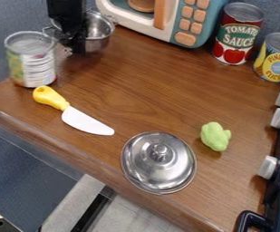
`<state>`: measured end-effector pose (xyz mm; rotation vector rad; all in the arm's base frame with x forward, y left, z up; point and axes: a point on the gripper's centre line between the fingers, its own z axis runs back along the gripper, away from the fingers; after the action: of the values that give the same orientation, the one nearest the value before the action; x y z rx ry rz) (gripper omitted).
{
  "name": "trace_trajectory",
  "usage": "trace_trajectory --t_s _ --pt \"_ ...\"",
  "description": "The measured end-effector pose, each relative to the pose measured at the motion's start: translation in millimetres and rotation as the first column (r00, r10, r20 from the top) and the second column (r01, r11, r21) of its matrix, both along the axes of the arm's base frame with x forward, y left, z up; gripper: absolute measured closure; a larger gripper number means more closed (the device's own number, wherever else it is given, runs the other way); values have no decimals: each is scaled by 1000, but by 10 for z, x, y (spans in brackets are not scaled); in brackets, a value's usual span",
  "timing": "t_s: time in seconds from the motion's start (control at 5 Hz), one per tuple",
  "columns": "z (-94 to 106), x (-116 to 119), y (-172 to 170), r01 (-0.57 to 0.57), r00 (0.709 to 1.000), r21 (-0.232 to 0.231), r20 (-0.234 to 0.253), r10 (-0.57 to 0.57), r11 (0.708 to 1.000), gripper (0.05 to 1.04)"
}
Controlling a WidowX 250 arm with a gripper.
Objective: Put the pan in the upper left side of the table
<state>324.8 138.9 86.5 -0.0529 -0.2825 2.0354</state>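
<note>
End effector (75, 49) is hanging at one round metal pan (101, 32), grip indeterminate. Three cylindrical cans (234, 35) are standing on wood-grained worktop (142, 86).

Open passage over mid counter (142, 86) between knife (84, 121) and green toy (215, 136), metal lid (148, 165) in the way near the front edge, toy microwave (187, 27), red can (235, 41) and yellow can (278, 61) barring the back, silver can (36, 68) apparently close beside the pan (98, 44)

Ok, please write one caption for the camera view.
Black robot arm at the pan, upper left, with knife, lid and cans on the wooden table.
</note>
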Motion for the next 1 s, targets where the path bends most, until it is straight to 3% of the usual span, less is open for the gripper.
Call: trace_trajectory --t_s 0.2,0.6,1.0 --pt "-144 -44 132 -31 998 -20 -64 30 999 1010" --pt "-33 62 141 -10 999 -28 -45 8 1000 1011" --pt "-179 193 84 14 997 -30 -71 -16 999 981"
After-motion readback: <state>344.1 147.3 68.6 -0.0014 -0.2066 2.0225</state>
